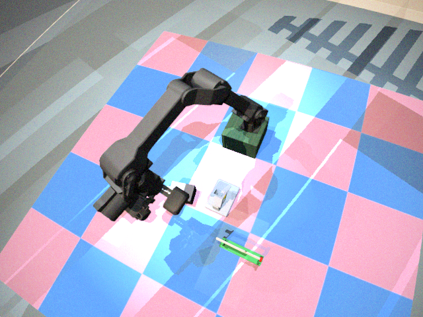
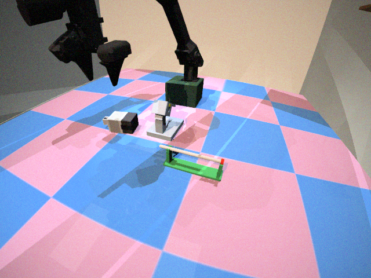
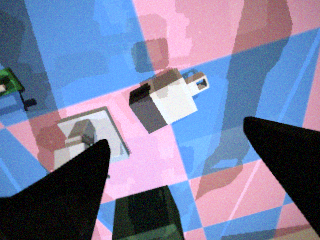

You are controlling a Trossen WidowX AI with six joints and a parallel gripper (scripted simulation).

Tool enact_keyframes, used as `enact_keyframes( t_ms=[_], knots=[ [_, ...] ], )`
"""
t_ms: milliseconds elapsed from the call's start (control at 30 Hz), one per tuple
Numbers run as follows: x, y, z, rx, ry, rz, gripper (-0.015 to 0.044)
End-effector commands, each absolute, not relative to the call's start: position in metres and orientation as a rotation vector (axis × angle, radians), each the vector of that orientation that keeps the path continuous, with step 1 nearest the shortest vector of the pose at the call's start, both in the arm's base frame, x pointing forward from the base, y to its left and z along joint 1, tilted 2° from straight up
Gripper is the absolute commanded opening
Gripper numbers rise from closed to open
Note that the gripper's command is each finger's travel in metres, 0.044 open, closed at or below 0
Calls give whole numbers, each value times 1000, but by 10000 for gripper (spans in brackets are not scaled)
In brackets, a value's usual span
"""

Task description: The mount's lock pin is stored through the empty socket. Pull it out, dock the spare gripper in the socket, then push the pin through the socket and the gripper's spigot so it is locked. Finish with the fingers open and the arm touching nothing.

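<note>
The black parallel-jaw gripper (image 1: 158, 207) (image 2: 102, 83) (image 3: 176, 134) is wide open, with nothing between its fingers. It hangs above the checkered surface, at the upper left of the exterior frame, with both tapered fingertips pointing down. In the wrist frame the fingertips stand well apart at left and right. The black jointed arm (image 1: 156, 123) (image 2: 178, 26) arches across the top frame to a dark green box-shaped base (image 1: 235, 139) (image 2: 179, 91) (image 3: 145, 215).

The spare gripper, a blocky white and dark grey body with a small holed tab (image 1: 190, 192) (image 2: 122, 122) (image 3: 167, 102), lies on its side left of centre in the exterior frame, undocked. In the top frame a finger partly hides it. Near it, the pale grey mount with a square plate and slanted head (image 1: 218, 199) (image 2: 160, 124) (image 3: 80, 132) stands upright. A yellow detail shows at its head, too small to identify.

Right of centre and lower in the exterior frame, a slim cream rod with a red end (image 1: 235, 246) (image 2: 191, 153) (image 3: 2, 87) rests lengthwise across the uprights of a bright green cradle (image 1: 238, 251) (image 2: 195, 169) (image 3: 15, 77), apart from the mount. Whether this rod is the lock pin cannot be told.
</note>
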State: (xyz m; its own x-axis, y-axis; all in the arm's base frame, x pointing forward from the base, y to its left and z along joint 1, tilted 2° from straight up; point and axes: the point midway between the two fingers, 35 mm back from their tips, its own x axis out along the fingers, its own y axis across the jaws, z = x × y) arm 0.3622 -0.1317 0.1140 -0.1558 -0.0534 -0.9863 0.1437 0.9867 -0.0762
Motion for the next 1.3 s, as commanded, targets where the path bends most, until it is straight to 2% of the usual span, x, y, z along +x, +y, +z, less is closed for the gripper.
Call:
enact_keyframes(
  t_ms=[0, 267, 500, 833, 1133, 1267],
  knots=[
    [356, -131, 105, 128, 1671, -363, 440],
    [337, -132, 90, 403, 1286, -925, 440],
    [311, -131, 79, 684, 848, -1234, 440],
    [311, -131, 75, 692, 836, -1240, 440],
    [311, -133, 13, 692, 842, -1249, 440],
    [310, -132, 8, 692, 842, -1250, 440]
  ],
)
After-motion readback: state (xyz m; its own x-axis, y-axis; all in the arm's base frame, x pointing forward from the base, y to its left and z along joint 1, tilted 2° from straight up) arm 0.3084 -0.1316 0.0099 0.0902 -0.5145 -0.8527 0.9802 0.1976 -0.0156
